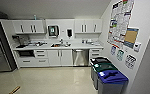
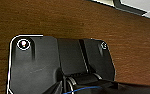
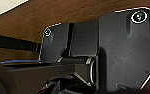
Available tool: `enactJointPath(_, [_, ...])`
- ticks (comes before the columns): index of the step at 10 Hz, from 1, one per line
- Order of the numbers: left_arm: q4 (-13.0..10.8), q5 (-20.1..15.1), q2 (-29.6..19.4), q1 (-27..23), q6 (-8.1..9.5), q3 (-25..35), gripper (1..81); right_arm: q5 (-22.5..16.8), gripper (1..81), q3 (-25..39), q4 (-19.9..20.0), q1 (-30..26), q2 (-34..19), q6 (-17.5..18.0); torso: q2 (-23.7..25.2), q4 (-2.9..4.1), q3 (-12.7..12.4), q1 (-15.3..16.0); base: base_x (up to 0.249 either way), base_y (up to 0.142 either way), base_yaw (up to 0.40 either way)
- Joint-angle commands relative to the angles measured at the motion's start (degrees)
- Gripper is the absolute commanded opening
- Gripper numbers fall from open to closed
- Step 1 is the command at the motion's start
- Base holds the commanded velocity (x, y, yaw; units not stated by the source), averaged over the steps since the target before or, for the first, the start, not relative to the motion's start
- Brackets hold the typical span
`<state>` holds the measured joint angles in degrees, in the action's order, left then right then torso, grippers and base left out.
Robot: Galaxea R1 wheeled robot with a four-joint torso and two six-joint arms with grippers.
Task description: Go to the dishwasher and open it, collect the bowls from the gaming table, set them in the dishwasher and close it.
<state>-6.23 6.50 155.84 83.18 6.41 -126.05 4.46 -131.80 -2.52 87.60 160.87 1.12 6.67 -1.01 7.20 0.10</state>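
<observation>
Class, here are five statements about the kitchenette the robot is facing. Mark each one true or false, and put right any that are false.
1. The brushed-steel dishwasher under the white counter stands with its door closed. True.
2. Three lidded waste bins stand along the right wall, the nearest with a blue lid. True.
3. The dishwasher sits at the far left end of the cabinets. False: it is right of the white double cupboard doors, towards the right end.
4. The cupboards on the wall above the counter are dark wood. False: the wall cupboards are white.
5. Posters and a cork board hang on the right wall. True.
</observation>
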Motion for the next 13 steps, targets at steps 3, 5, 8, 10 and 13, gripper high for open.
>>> enactJointPath(3, [0.08, -2.1, -0.97, -3.5, 0.18, 0.98, 81.1, -2.88, 81.1, 0.77, 0.68, -3.09, -0.61, 0.02, 0.0, 0.0, 0.0, -0.02, 0.192, 0.0, 0.0])
enactJointPath(5, [0.08, -2.1, -0.97, -3.5, 0.18, 0.98, 81.1, -2.88, 81.1, 0.68, 0.68, -3.17, -0.7, 0.02, 0.0, 0.0, 0.0, 0.0, 0.192, 0.0, 0.0])
enactJointPath(8, [0.08, -2.1, -1.14, -3.5, 0.18, 0.98, 81.1, -2.97, 81.1, 0.68, 0.77, -3.44, -0.52, 0.02, 0.0, 0.0, 0.0, -0.02, 0.176, 0.0, 0.0])
enactJointPath(10, [0.08, -2.1, -1.14, -3.5, 0.18, 0.89, 81.1, -2.97, 81.1, 0.86, 0.77, -3.52, -0.52, 0.02, -0.05, 0.0, 0.02, 0.06, 0.144, 0.0, 0.0])
enactJointPath(13, [0.08, -2.1, -1.14, -3.5, 0.18, 0.98, 81.1, -2.97, 81.1, 0.68, 0.77, -3.52, -0.52, 0.02, -0.02, 0.0, 0.02, -0.02, 0.144, 0.0, 0.0])
